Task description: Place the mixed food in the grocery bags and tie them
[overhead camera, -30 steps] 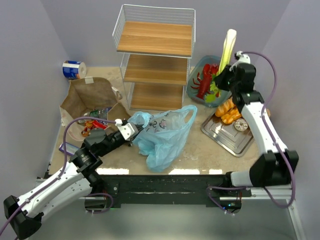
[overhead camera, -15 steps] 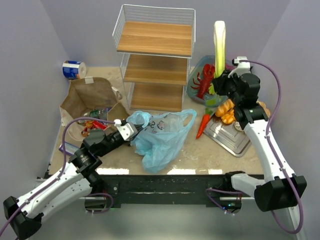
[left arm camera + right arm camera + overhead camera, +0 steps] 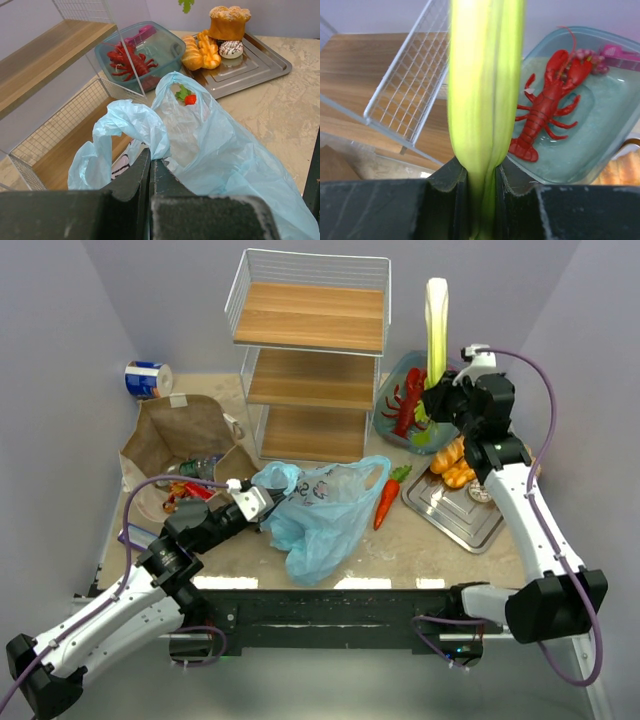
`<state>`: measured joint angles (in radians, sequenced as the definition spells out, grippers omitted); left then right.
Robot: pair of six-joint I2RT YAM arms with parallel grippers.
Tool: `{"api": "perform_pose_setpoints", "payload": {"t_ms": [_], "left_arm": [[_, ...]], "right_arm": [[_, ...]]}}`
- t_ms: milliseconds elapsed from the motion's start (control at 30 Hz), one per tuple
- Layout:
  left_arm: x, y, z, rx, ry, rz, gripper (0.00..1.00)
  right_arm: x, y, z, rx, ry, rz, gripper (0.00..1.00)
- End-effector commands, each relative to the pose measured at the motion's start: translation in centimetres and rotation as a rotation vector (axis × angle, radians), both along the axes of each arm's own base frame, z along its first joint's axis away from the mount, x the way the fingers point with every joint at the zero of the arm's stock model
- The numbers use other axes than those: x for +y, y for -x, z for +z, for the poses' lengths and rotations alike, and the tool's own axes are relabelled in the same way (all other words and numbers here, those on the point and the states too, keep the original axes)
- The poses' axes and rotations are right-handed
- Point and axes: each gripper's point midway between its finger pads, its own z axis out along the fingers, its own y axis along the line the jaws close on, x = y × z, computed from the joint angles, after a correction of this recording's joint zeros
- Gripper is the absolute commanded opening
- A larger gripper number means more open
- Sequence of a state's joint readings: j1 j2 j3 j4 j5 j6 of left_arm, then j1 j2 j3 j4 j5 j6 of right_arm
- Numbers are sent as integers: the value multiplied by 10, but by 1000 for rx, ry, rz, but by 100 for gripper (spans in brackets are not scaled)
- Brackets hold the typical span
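At the near edge of the worktop (image 3: 400, 540), left of centre, the left jaws are pressed together on a fold of the light-blue plastic bag (image 3: 325, 515), by its left handle. In the left wrist view the thin plastic (image 3: 220, 145) is gathered right at their tips. The bag hangs from the left jaws in front of the wire rack (image 3: 310, 350), with its two handles at the top.

Just right of it a carrot (image 3: 385, 498) is laid, leaf end away, in the narrow bare strip between the bag and the near-left corner of the metal tray (image 3: 450, 520). Whether either is touched by it cannot be told. A band of bare worktop is left between the bag, the tray and the near edge.

To the left, the brown paper bag (image 3: 185, 435) is stood open near the left wall, with packets visible inside. Little room is left between it and the rack.

On the tray, the breads (image 3: 455, 462) are piled at the far end, just beside the teal dish (image 3: 395, 375), in which the lobster (image 3: 410, 400) is lying. Above the dish, the right jaws are clamped on the green base of the leek (image 3: 437, 320). It is held upright, pale end up, clear of the rack's right edge. In the right wrist view the stalk (image 3: 485, 75) fills the gap between the jaws.

A blue-and-white roll (image 3: 148, 378) is lodged in the far left corner.
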<state>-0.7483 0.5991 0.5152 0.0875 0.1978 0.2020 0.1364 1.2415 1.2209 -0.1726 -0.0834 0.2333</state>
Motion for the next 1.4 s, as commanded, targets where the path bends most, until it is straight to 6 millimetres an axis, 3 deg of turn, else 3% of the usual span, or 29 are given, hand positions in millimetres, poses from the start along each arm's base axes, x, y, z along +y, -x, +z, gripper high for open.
{"api": "perform_pose_setpoints", "payload": {"t_ms": [0, 100, 167, 200, 233, 300, 400, 500, 600, 800, 967, 1000, 1200, 1367], "left_arm": [[1, 0, 19, -55, 38, -2, 0], [0, 1, 22, -62, 40, -8, 0], [-1, 1, 21, -60, 36, -11, 0], [-1, 1, 21, -60, 36, -12, 0], [-1, 0, 20, -60, 34, -11, 0], [-1, 2, 22, -65, 36, -20, 0], [-2, 3, 21, -65, 36, -27, 0], [0, 4, 24, -71, 39, -26, 0], [2, 6, 27, -79, 46, -26, 0], [6, 7, 30, -97, 53, -21, 0], [6, 6, 30, -100, 49, -19, 0], [7, 6, 30, -103, 49, -14, 0], [11, 2, 28, -105, 43, 6, 0], [29, -14, 29, -100, 43, 141, 0]], "right_arm": [[21, 25, 39, -181, -51, 140, 0], [40, 56, 47, -286, -25, 246, 0], [47, 74, 42, -322, -12, 300, 0], [62, 86, 51, -380, -28, 383, 0], [71, 94, 40, -373, -58, 422, 0], [94, 117, 52, -453, -85, 513, 0], [123, 134, 48, -501, -79, 606, 0], [141, 145, 51, -563, -100, 678, 0], [154, 146, 40, -611, -104, 731, 0], [190, 142, 8, -599, -83, 881, 0], [219, 139, -37, -526, -87, 977, 0], [225, 146, -36, -542, -108, 1002, 0], [255, 178, -88, -434, -149, 1128, 0], [251, 201, -118, -337, -175, 1128, 0]]}}
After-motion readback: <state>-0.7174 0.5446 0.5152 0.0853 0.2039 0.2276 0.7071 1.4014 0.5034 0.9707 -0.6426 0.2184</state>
